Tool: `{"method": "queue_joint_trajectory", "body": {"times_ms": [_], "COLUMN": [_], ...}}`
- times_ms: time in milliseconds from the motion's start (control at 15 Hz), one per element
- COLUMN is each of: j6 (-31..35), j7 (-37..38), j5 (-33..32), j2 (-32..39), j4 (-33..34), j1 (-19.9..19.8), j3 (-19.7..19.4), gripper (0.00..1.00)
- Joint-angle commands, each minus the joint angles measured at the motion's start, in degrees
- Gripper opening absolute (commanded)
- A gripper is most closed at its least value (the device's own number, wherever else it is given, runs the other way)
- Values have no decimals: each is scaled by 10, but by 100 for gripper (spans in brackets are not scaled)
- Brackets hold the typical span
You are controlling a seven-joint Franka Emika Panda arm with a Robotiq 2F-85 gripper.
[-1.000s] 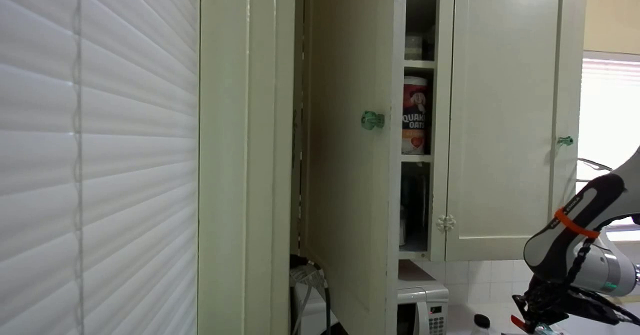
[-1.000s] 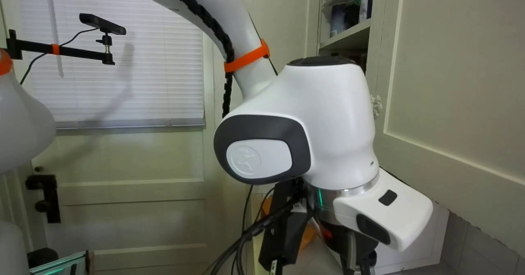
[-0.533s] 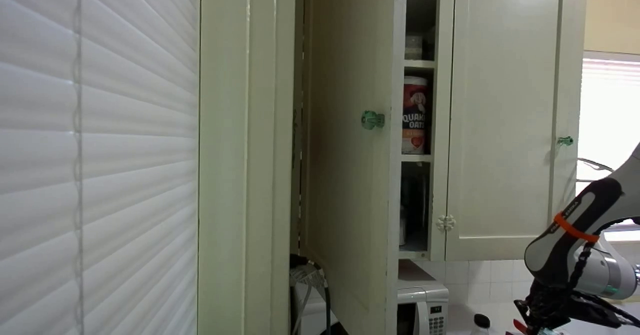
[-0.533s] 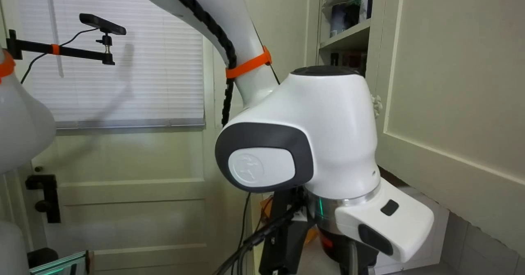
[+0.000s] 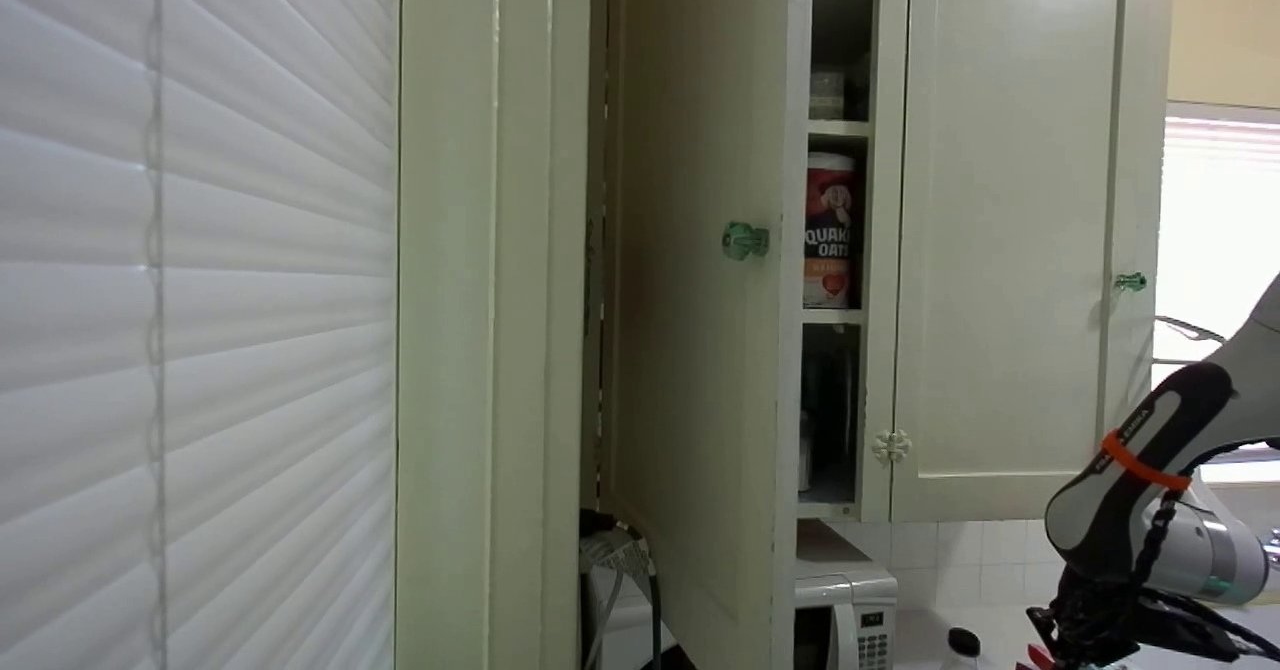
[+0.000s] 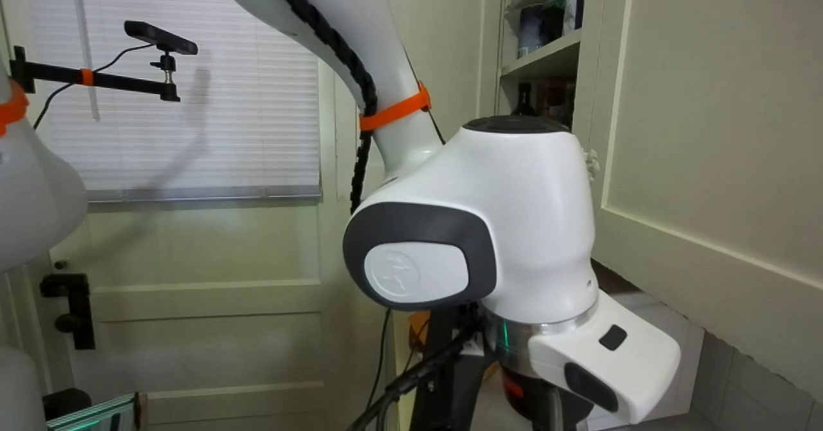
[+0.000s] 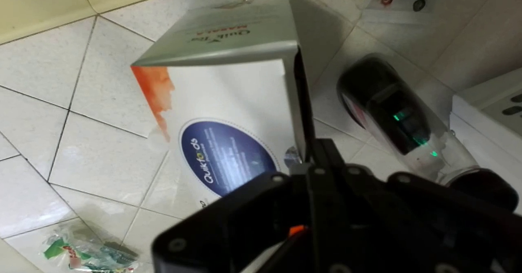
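A white box [image 7: 240,89] with an orange corner and a blue oval label fills the middle of the wrist view, tilted, with printing on its far side. My gripper [image 7: 324,155] has its black fingers together at the box's right edge and looks shut on that edge; the exact contact is dark and partly hidden. Whether the box touches the counter, I cannot tell. In an exterior view my gripper [image 5: 1075,640] is at the bottom right, with a red piece [image 5: 1040,656] beside it, probably the box's corner. In an exterior view the gripper [image 6: 550,408] is mostly cut off.
A clear bottle [image 7: 440,150] with dark cap stands right of the gripper on the tiled counter [image 7: 110,150]. Plastic packets [image 7: 85,252] lie around. A microwave [image 5: 850,595] stands below the open cabinet door [image 5: 690,350]. A cabinet door [image 6: 720,109] is right of the arm.
The arm and gripper have moved down a little in both exterior views. The red piece beside the gripper has moved down with it. The cabinet doors have not moved.
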Motion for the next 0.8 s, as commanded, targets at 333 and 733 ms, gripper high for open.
{"method": "queue_joint_trajectory", "body": {"times_ms": [333,733], "j6": [-5,0], "j7": [-1,0], "j5": [-2,-1], "j2": [43,65], "j4": [20,32], "j1": [0,1], "j3": [2,10], "gripper": [0,0]}}
